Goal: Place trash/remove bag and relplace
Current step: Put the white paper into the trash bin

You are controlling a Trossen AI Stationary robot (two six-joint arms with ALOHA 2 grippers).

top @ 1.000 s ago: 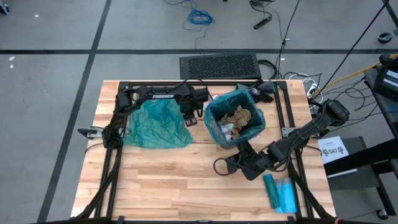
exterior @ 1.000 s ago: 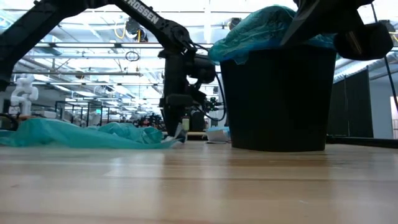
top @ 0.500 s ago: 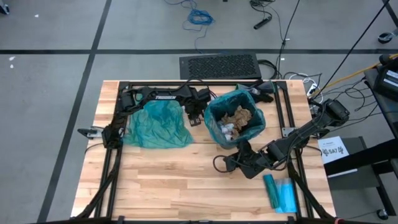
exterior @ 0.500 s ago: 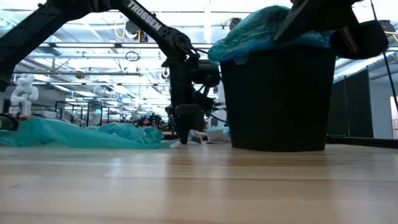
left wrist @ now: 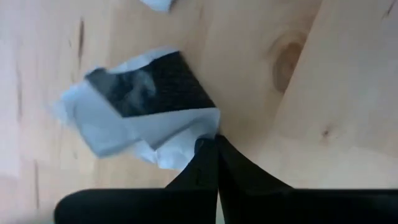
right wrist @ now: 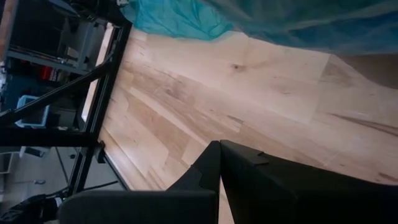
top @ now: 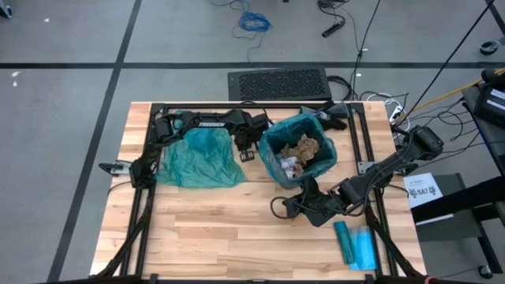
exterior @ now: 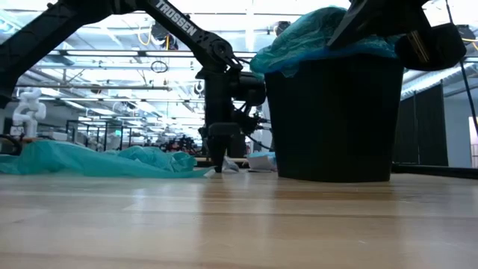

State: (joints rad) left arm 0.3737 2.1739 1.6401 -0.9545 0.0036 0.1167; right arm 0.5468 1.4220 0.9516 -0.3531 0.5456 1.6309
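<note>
A black bin (top: 297,150) lined with a teal bag stands at mid-table, filled with brown and white paper wads of trash (top: 304,148). To its left, a second teal bag (top: 197,158) lies spread flat on the table. My left gripper (left wrist: 216,142) points down at the tabletop between that bag and the bin. It is shut at the edge of a flat pale-blue piece of trash (left wrist: 124,118). My right gripper (top: 286,207) is shut with nothing in it, just off the bin's near side. My left gripper has its shut fingertips at one corner (left wrist: 208,130) of the pale-blue paper, coming from above and pointing down. The corner runs in between the tips; how much of it they have cannot be told. The paper lies flat on the table.
A flat blue-teal packet (top: 355,244) lies near the table's near right corner. Another small scrap of paper (left wrist: 155,5) lies on the wood beyond the held piece. A black frame (top: 154,118) runs along the table's sides, and bare wood lies toward the near left.
My left gripper has moved a little toward the bin, come down to the tabletop, and shut at the edge of the pale-blue paper.
</note>
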